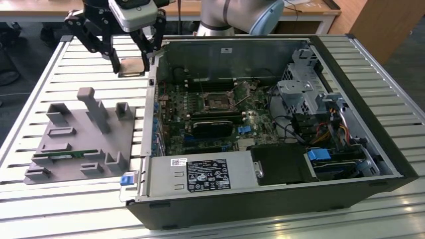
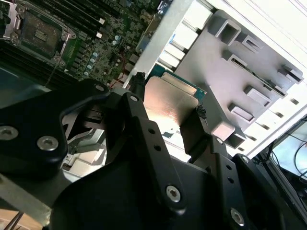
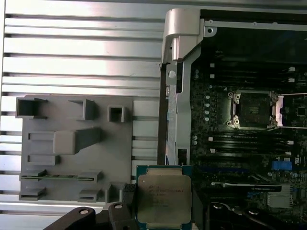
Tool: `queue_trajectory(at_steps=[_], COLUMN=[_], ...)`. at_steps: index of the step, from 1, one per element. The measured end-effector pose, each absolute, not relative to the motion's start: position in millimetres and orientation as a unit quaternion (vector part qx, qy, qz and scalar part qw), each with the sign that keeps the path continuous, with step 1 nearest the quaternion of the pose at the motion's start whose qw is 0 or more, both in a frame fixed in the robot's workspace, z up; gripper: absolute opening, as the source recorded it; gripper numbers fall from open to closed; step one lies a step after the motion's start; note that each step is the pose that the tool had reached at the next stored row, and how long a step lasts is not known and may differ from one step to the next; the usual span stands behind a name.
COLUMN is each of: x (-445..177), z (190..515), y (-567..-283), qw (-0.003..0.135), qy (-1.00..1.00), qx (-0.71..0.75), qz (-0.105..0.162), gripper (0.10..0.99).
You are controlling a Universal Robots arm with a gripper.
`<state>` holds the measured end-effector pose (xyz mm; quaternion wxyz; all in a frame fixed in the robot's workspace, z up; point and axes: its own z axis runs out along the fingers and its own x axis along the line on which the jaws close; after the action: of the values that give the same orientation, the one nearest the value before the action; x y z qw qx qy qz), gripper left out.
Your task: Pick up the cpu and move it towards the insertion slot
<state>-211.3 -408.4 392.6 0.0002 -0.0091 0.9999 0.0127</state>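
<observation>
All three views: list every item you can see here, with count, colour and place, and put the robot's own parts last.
cpu: one, silver top with a green rim, held between the gripper's fingers, outside the computer case, over the slatted table.
insertion slot: one, dark centre in a silvery frame, on the circuit board inside the case; uncovered.
computer case: one, dark grey, lying open on the table.
circuit board: one, green, on the case floor.
power supply: one, grey with a label, at the case's near edge in the exterior view.
holder block: one, grey, on the table at the exterior view's left of the case.
slatted table: one, silvery.
gripper: one, black, shut on the cpu.
</observation>
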Motion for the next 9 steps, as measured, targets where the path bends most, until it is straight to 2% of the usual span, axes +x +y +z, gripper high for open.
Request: queue_trajectory(at_steps=[9], x=[-199], z=[393], y=[-408], qw=[0.000], qy=[1.000], qx=[-0.009], qz=[0.013], gripper=[0.541])
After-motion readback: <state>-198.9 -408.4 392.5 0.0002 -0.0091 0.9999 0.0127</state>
